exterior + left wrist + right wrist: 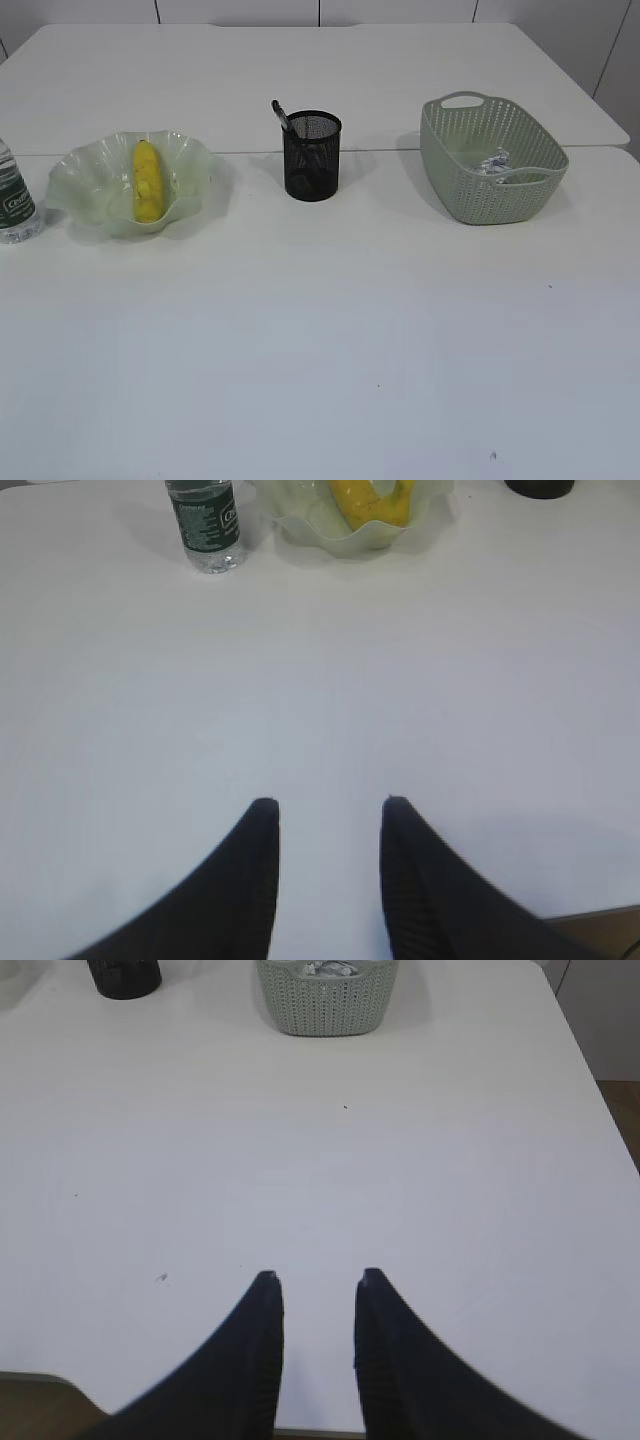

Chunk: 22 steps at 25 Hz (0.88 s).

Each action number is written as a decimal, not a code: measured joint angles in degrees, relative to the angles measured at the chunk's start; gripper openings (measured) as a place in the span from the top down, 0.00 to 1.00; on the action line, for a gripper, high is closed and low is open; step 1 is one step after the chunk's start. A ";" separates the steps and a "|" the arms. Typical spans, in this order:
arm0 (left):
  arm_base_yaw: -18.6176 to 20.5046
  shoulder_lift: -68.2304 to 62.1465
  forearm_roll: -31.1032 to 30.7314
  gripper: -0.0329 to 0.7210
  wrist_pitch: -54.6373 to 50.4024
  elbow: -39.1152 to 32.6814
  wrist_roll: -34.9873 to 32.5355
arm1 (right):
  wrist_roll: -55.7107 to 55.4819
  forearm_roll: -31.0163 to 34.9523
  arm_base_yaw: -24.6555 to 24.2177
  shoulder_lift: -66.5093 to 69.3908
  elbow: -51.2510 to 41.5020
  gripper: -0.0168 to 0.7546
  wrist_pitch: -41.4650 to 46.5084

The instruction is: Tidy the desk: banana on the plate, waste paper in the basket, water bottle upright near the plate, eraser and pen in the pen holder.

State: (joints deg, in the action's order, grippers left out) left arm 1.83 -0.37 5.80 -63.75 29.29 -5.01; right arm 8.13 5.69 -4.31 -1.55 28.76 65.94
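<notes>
Exterior: one banana (147, 181) on the plate (200, 165), one bottle (14, 200) upright beside it, one pen (281, 115) in the holder (311, 155), paper (495, 161) in the basket (485, 190).

Left wrist: left gripper (327, 808) apart, empty, over bare table (320, 680).

Right wrist: right gripper (315, 1280) apart, empty.

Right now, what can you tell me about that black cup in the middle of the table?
The black cup is a round pen holder that looks like fine wire mesh, see-through in places, with a solid rim and base. It stands upright on the white table, between the green plate on its left and the basket on its right, touching neither. A dark pen leans inside it, its tip poking above the rim on the left. I cannot tell what else lies inside.
</notes>
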 joint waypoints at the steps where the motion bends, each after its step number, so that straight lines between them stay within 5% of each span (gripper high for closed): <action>1: 0.00 0.00 0.00 0.65 0.00 0.00 0.00 | 0.00 0.00 0.00 0.00 0.00 0.73 0.00; 22: 0.00 0.00 -0.10 0.65 0.00 0.00 -0.09 | -0.11 0.00 0.00 0.00 0.00 0.73 -0.22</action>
State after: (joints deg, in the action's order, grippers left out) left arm 1.83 -0.37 5.70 -63.75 29.29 -5.09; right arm 8.03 5.69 -4.31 -1.55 28.76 65.72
